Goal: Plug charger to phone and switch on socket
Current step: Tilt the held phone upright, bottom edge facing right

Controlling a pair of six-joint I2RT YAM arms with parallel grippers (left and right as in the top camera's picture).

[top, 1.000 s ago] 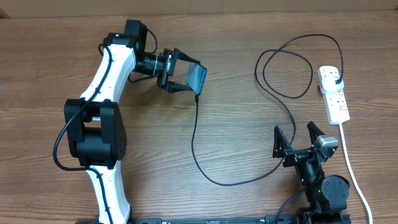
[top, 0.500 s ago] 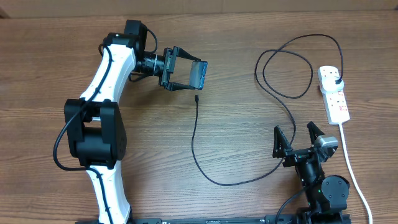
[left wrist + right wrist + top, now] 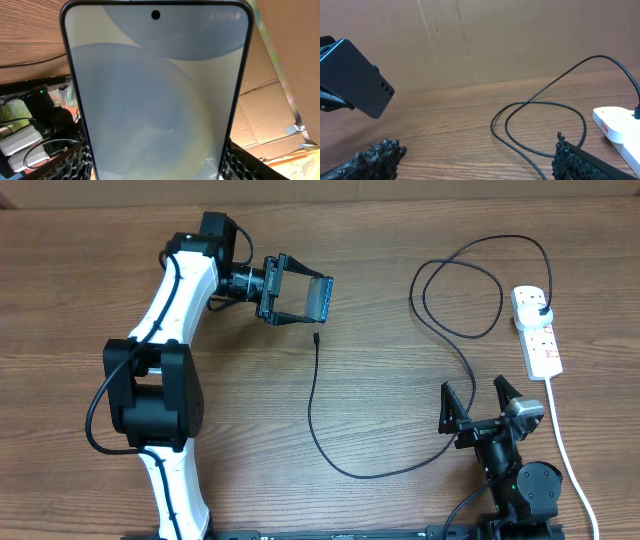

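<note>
The left gripper point(image 3: 310, 302) was closed on the phone point(image 3: 157, 100), gripping it by its long edges with the screen facing the wrist camera. The charger point(image 3: 312, 410) lay with its small tip near the phone but not touching it, and its cable ran to the socket point(image 3: 537, 330) far to the phone's right. The right gripper point(image 3: 480, 402) stood wide open and empty, also well to the phone's right.

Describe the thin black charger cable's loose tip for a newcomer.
Find the left gripper holding the slim blue-screened phone over the wooden table. Just below the phone in the overhead view lies the small plug tip of the thin black cable. Its other end sits in the white power strip; this one is free.
</note>
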